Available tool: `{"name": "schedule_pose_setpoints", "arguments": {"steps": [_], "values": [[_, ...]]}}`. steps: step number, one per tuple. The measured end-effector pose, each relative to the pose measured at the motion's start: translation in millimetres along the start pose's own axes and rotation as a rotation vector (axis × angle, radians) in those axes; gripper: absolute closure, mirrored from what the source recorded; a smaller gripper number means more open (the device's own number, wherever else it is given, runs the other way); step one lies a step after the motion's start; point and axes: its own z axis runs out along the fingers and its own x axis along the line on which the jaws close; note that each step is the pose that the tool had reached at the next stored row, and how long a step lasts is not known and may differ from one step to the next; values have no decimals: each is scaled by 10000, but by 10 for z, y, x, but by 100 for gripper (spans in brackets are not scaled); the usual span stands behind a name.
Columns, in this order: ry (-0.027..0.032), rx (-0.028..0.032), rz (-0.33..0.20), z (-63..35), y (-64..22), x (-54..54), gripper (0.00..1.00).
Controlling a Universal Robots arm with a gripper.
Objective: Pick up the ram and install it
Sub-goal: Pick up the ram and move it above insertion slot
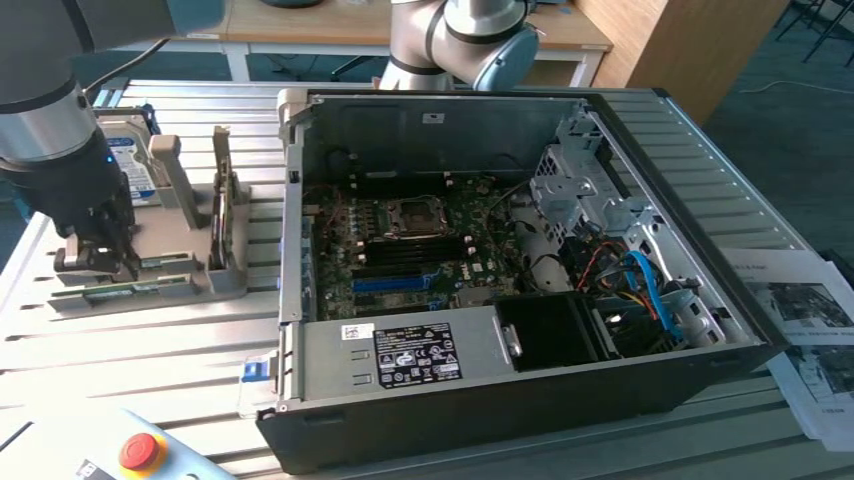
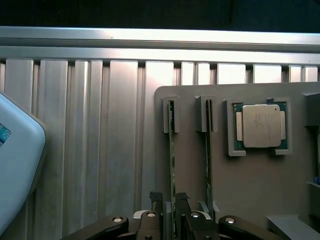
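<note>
Ram (image 2: 172,150) stands on edge in the grey holder's (image 2: 192,160) slot on the desk (image 2: 100,125). Tool (image 2: 168,201) straddles it, jaws unclenched. Judged light, stiff, fragile; grasp its flat faces mid-length, avoiding contacts.

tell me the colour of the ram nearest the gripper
The ram is green, seen edge-on; the wrist view shows it best.
</note>
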Motion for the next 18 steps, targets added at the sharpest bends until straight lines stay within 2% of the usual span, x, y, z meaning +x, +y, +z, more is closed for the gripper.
{"name": "schedule_pose_setpoints", "arguments": {"steps": [11, 18], "values": [[0, 1, 0, 10, -1, -32, 75], [-1, 1, 0, 88, -2, -34, 75]]}}
